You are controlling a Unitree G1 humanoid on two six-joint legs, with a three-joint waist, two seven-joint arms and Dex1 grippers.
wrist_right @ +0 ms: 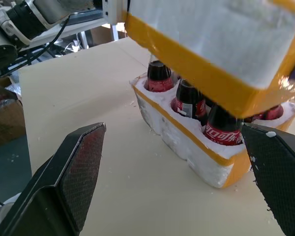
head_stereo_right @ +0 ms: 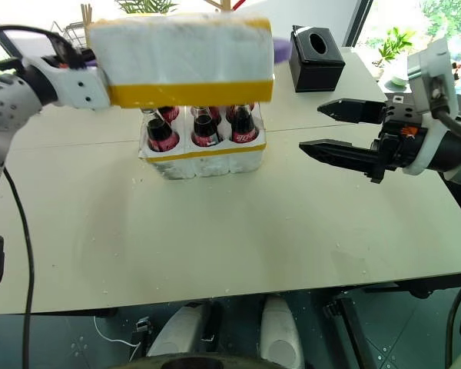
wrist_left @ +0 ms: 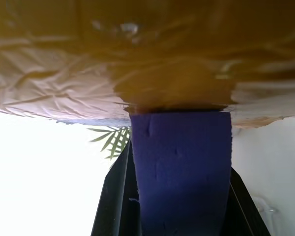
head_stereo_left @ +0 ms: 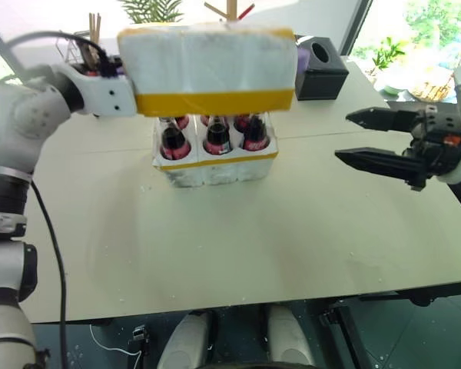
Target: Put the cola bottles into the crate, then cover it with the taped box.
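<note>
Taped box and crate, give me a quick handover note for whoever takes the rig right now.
Left gripper: shut on the taped box, holding it in the air just above the crate.
Right gripper: open, empty, off to the crate's right above the table.
Done: cola bottles stand in the crate's wells.
Left: lower the box over the bottles onto the crate, then release.

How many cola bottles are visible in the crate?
6: three cola bottles in the front row of the crate, three behind them, mostly hidden under the taped box held above.
</note>
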